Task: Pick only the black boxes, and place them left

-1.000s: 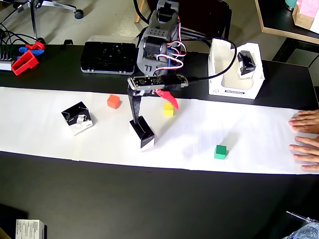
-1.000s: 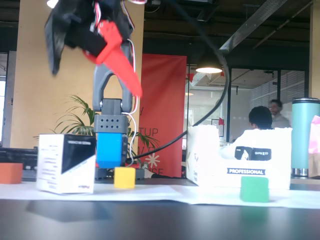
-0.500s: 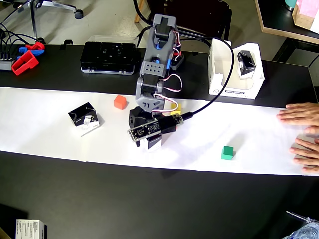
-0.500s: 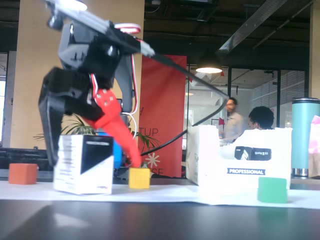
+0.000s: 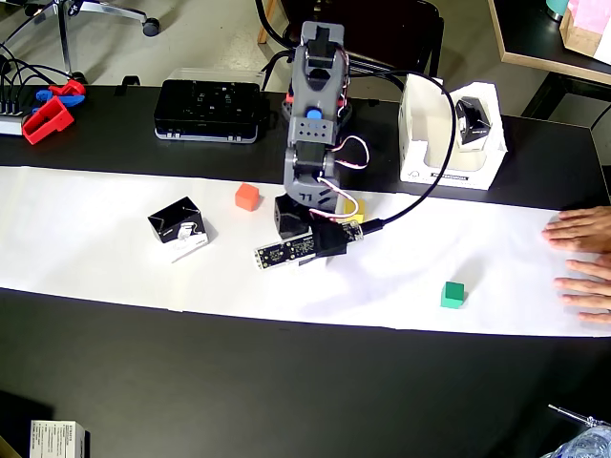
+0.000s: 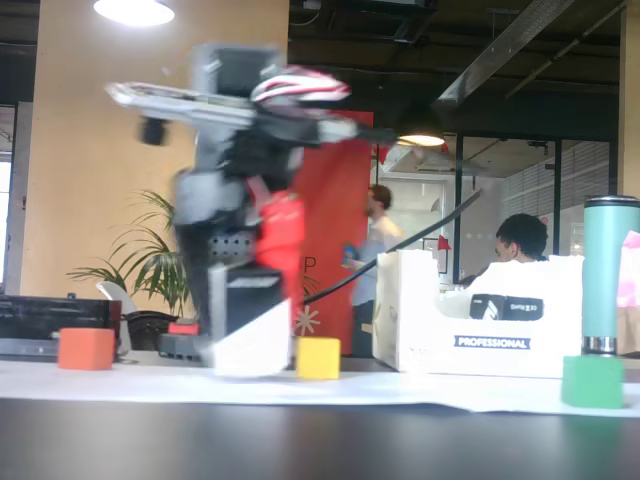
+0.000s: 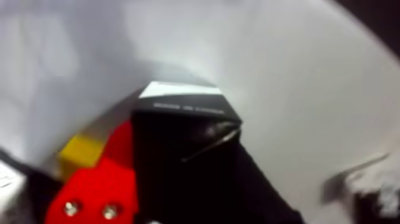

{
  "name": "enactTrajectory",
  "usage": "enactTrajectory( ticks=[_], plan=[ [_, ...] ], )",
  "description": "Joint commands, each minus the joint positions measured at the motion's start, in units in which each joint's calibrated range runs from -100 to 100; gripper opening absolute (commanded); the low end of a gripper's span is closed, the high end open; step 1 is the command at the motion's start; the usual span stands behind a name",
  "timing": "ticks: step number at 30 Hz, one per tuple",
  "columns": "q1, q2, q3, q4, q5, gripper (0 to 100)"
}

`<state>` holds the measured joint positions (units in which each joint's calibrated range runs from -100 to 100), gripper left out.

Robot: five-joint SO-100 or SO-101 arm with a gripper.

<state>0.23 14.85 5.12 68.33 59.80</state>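
My gripper (image 5: 292,218) is shut on a black box (image 5: 287,212) just right of the orange cube. In the wrist view the box (image 7: 181,128) sits against the red finger (image 7: 98,190). In the fixed view the arm is blurred and the held box (image 6: 250,318) is low, near the paper; I cannot tell if it touches. A second black box (image 5: 179,228) lies on the paper at the left. A third black box (image 5: 472,120) sits inside the white open carton (image 5: 425,134), and also shows in the fixed view (image 6: 507,307).
An orange cube (image 5: 247,197), a yellow cube (image 5: 352,208) partly under the arm and a green cube (image 5: 452,295) lie on the white paper strip (image 5: 95,248). Two human hands (image 5: 584,258) rest at the right edge. A black device (image 5: 210,99) stands behind.
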Motion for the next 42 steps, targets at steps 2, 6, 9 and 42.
enactTrajectory(
  ticks=[2, 6, 9, 42],
  plan=[
    [-10.6, -13.4, -14.6, 18.2, -10.0, 13],
    [-20.6, -17.4, -21.2, 18.8, -17.8, 13],
    [-29.0, -20.8, -23.2, 18.8, -24.1, 13],
    [-74.9, -16.6, -13.0, 19.1, -47.0, 14]
  ],
)
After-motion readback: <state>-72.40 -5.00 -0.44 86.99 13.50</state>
